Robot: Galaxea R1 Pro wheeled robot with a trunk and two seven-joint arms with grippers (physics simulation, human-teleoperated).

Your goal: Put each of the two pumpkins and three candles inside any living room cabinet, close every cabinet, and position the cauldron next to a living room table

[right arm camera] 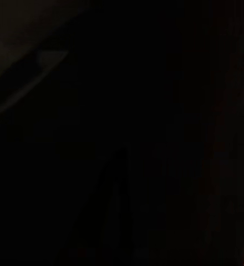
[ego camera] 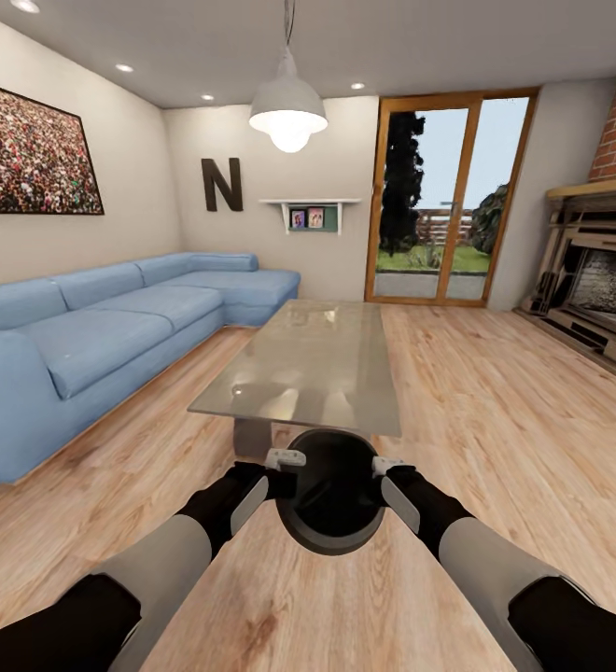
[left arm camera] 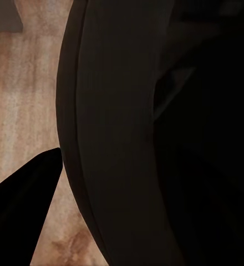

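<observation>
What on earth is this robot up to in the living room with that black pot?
The robot has the cauldron between its two arms, the left gripper at one side and the right gripper at the other, carried out in front of it. It faces the near end of the low glossy table. A blue sofa runs along the left and a fireplace sits to the right.

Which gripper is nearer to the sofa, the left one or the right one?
Left. The left gripper at the cauldron's sofa-facing side is nearer to the sofa; the right gripper is at its far side.
</observation>
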